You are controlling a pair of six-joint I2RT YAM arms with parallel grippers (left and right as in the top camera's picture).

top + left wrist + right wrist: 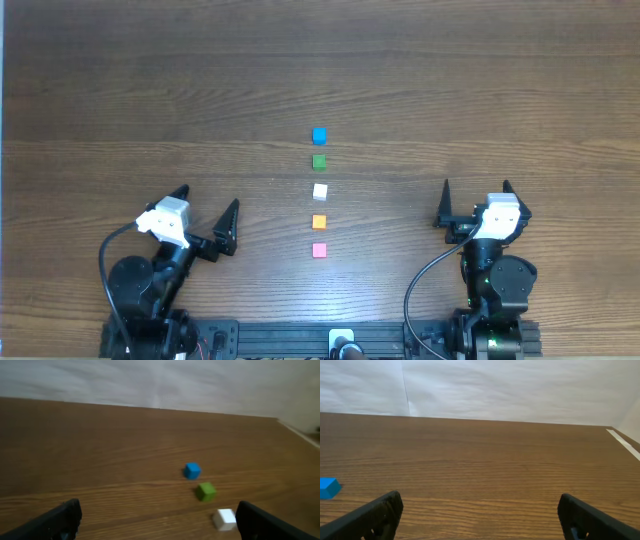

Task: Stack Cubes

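Note:
Five small cubes lie in a line down the middle of the wooden table: blue point(319, 135) farthest, then green point(319, 162), white point(320, 191), orange point(319, 221) and pink point(319, 250) nearest the arms. The left wrist view takes in the blue cube point(192, 470), green cube point(205, 491) and white cube point(224, 518). The blue cube point(328, 487) also sits at the edge of the right wrist view. My left gripper point(206, 212) is open, low and left of the cubes. My right gripper point(476, 198) is open, right of them. Both hold nothing.
The brown wooden table point(150, 100) stretches wide on all sides of the cube line. A white wall point(520, 390) rises behind the far edge. A pale strip point(624, 443) runs along the table's right edge.

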